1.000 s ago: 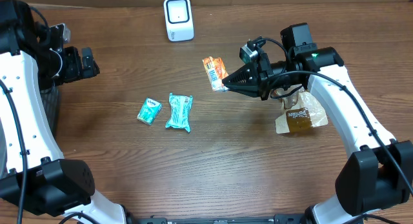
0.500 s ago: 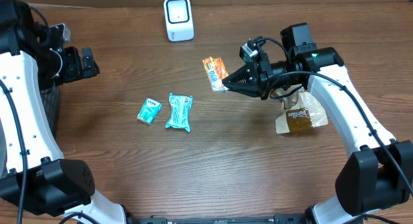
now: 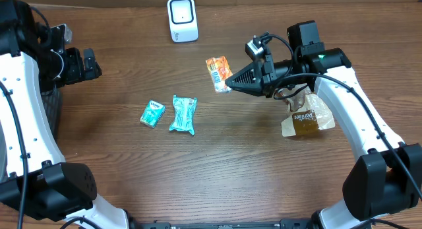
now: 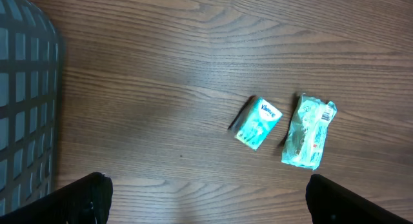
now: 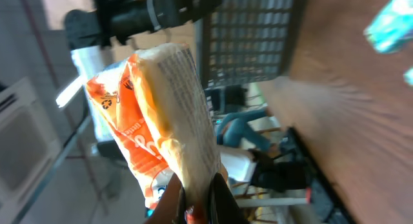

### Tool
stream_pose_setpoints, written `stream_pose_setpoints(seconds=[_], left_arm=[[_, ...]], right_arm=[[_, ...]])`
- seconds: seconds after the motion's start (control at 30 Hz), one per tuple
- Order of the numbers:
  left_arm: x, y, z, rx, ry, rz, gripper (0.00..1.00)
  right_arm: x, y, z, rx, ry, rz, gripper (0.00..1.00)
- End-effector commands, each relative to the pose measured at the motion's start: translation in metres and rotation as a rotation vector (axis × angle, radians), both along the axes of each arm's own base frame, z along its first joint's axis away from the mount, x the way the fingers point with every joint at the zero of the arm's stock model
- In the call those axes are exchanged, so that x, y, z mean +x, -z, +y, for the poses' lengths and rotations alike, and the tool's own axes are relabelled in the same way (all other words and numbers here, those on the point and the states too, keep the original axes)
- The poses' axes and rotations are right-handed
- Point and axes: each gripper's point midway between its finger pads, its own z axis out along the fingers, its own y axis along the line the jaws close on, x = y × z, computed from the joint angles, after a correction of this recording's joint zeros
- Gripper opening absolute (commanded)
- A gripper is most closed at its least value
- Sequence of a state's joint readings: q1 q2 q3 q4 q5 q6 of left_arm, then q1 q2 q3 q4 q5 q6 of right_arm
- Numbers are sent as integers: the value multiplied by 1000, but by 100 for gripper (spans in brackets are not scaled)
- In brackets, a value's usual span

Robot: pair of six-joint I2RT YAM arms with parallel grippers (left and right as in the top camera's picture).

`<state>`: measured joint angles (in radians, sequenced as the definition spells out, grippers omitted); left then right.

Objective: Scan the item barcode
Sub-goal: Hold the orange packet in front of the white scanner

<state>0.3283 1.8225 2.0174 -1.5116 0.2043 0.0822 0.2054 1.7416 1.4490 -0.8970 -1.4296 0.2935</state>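
Note:
My right gripper (image 3: 230,86) is shut on an orange and white snack packet (image 3: 218,72), held above the table right of centre. In the right wrist view the orange packet (image 5: 158,114) fills the middle, pinched at its lower end between the fingertips (image 5: 219,198). The white barcode scanner (image 3: 182,18) stands at the table's far edge, up and left of the packet. My left gripper (image 3: 88,65) hangs open at the far left; its dark fingertips (image 4: 80,197) show at the bottom corners of the left wrist view with nothing between them.
A small teal tissue pack (image 3: 152,114) and a teal wrapped packet (image 3: 183,114) lie left of centre, also seen as the pack (image 4: 257,123) and packet (image 4: 309,130). A brown bagged item (image 3: 307,119) lies under the right arm. A dark mesh basket (image 4: 26,95) stands at the left.
The right arm has barely moved and holds the orange packet in about the same place. The left arm has not moved.

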Motion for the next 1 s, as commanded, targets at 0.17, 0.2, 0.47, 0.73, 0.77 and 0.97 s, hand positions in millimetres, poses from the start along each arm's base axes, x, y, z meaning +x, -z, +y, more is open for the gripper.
stream_pose_setpoints(seconds=[0.17, 0.2, 0.47, 0.73, 0.77, 0.97], left_arm=[[0, -3, 2, 10, 10, -11, 100], [0, -3, 2, 10, 10, -11, 100], [0, -3, 2, 10, 10, -11, 100], [0, -3, 2, 10, 10, -11, 100], [0, -3, 2, 10, 10, -11, 100], [0, -3, 2, 10, 10, -11, 100]], right_arm=[[26, 30, -9, -271, 149, -99, 4], [29, 31, -10, -294, 163, -108, 4], [86, -7, -27, -727, 444, -399, 4], [163, -77, -30, -1171, 771, -906, 4], [173, -79, -28, -1208, 789, -952, 4], [232, -47, -16, -1396, 829, -1134, 4]])
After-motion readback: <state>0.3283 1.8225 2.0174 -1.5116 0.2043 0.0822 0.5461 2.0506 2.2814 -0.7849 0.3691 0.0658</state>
